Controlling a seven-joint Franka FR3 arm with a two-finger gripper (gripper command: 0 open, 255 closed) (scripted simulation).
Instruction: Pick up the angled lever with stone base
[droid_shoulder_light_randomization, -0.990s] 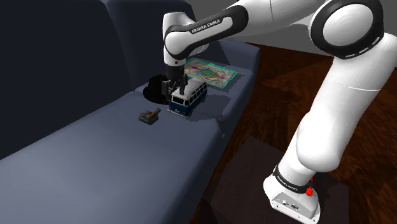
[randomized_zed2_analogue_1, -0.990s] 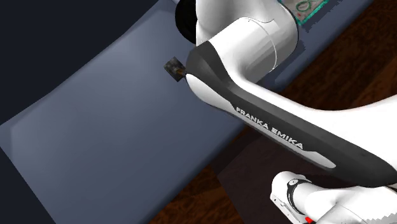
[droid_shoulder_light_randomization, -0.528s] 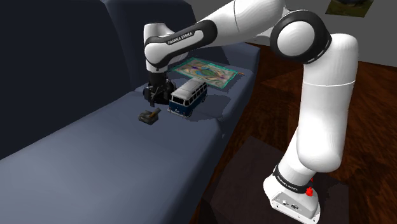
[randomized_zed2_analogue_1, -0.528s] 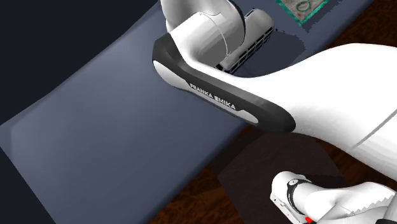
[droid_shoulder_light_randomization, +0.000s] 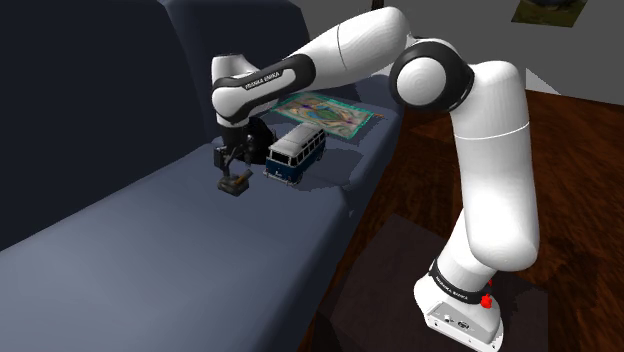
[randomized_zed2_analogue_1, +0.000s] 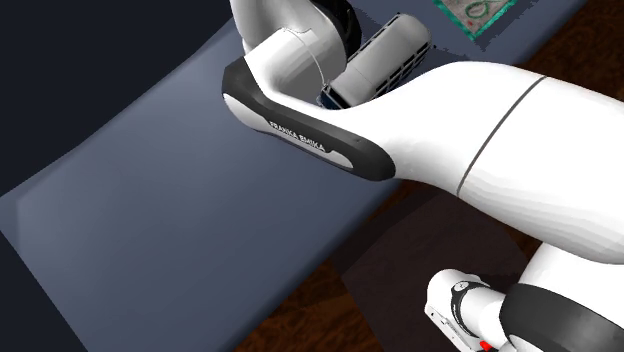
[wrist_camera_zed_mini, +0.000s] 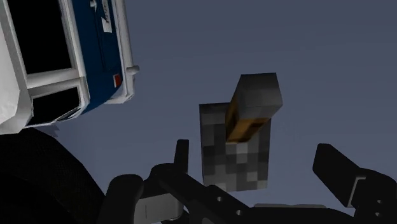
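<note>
With the gripper (wrist_camera_zed_mini: 256, 158) spread over the stone-based lever (wrist_camera_zed_mini: 236, 149), the toy van (wrist_camera_zed_mini: 102, 44) beside it could be knocked by a skewed descent.

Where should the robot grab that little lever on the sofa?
Probably by its grey block base, coming straight down from above. The base has two long flat sides, and the open gripper hangs with one finger at each side. The stick on top is slanted, so it could slip. The toy bus stands apart, leaving room.
</note>
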